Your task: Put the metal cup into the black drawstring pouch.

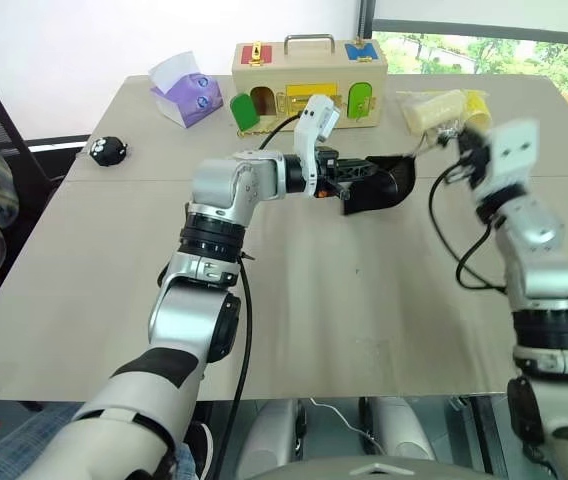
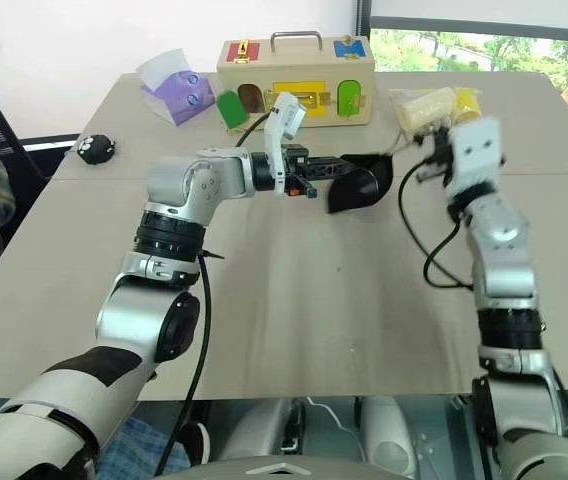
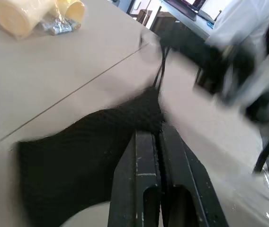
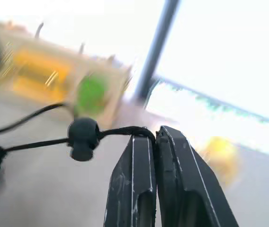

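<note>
The black drawstring pouch (image 1: 382, 182) hangs just above the desk (image 1: 294, 320), roughly mid-desk and in front of the wooden latch box (image 1: 309, 82); its long axis runs roughly level, across the desk from the left arm toward the right arm, with the cord end toward the right arm; the left tool (image 1: 345, 178) has its fingers pressed together on the pouch's cloth edge, as the left wrist view shows with the black fabric (image 3: 87, 161) bunched at the fingertips (image 3: 148, 142); the left arm reaches forward with the elbow bent, forearm lying almost level and turned inward toward the robot's right; the right tool (image 4: 154, 135) is pinched shut on the thin black cord (image 4: 40, 143), which runs out from its tips through a round black cord stopper (image 4: 82, 137); the right arm is raised, its forearm rising steeply and the tool tipped upward and forward, close to the pale yellow wrapped roll (image 1: 432, 108); the cord stretches between the pouch and the right tool; a purple tissue box (image 1: 186, 95) and a small black round toy (image 1: 110, 149) sit on the far left part of the desk, well apart from the pouch; I cannot make out the metal cup in these views.
</note>
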